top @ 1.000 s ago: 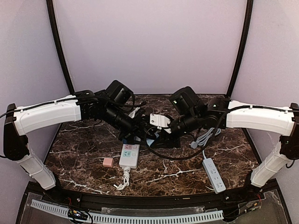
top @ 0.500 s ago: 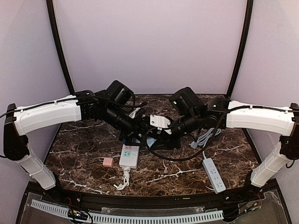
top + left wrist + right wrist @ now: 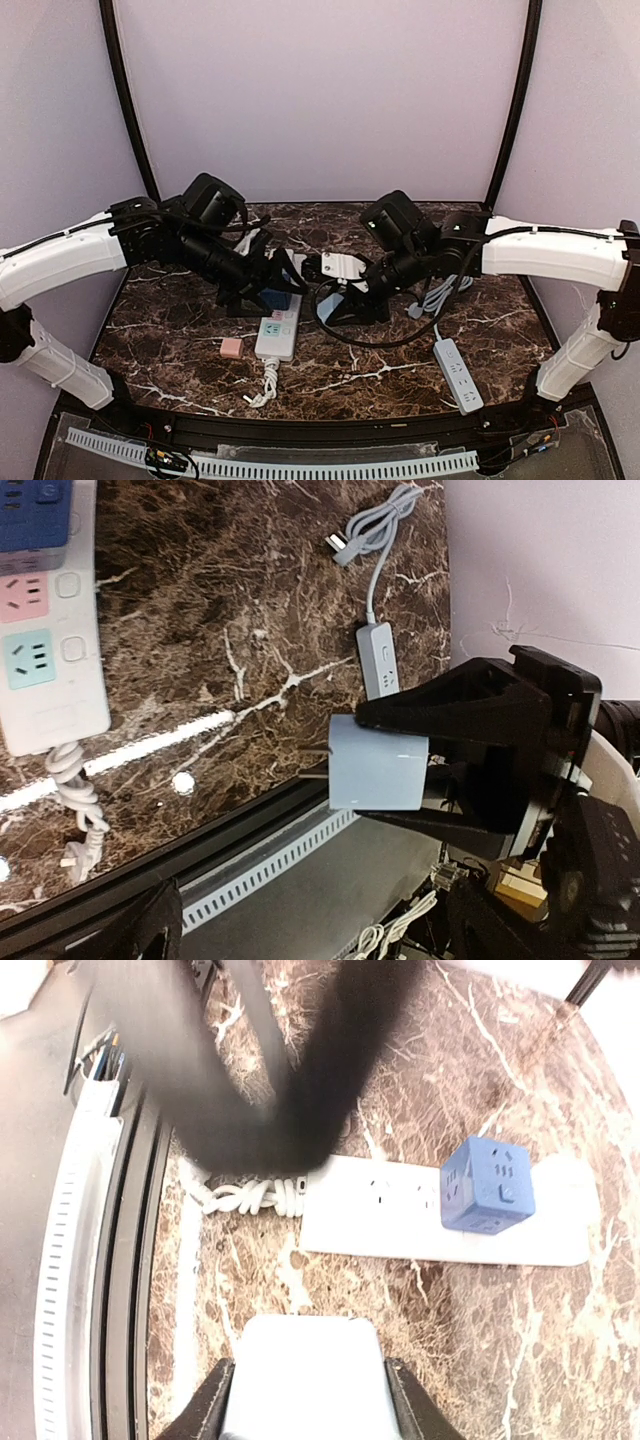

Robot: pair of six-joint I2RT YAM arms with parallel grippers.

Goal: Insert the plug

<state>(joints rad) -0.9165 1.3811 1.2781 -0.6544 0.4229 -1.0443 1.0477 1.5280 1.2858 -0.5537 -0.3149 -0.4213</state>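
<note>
Right tool point(image 3: 308, 1410): clamped on the plug point(image 3: 378, 763), one finger on each flat side. Gripped that way the pronged face stays bare, which I judge is the point of it: nothing of mine sits between the prongs and a socket.

Plug position: in the air, off the worktop point(image 3: 180, 330), between my two arms and just right of the far end of the white power strip point(image 3: 278, 335). It is not yet over a socket.

Plug appearance: a pale grey-white square block with rounded corners and a plain face. Flat metal prongs stick out of one side; the left wrist view shows two, aimed toward the strip's side of the worktop.

Left tool point(image 3: 275, 283): fingers spread wide, nothing between them. It sits well above the height of the strip's far end and the blue cube adapter point(image 3: 283, 300) seated there. My guess is it has just let go of the plug and is drawing back to the left; it is too high to touch the strip now.

Strip: the cube takes the far socket. The pink and teal socket faces nearer the coiled cord point(image 3: 245, 1195) look free, so those are the likely targets.
</note>
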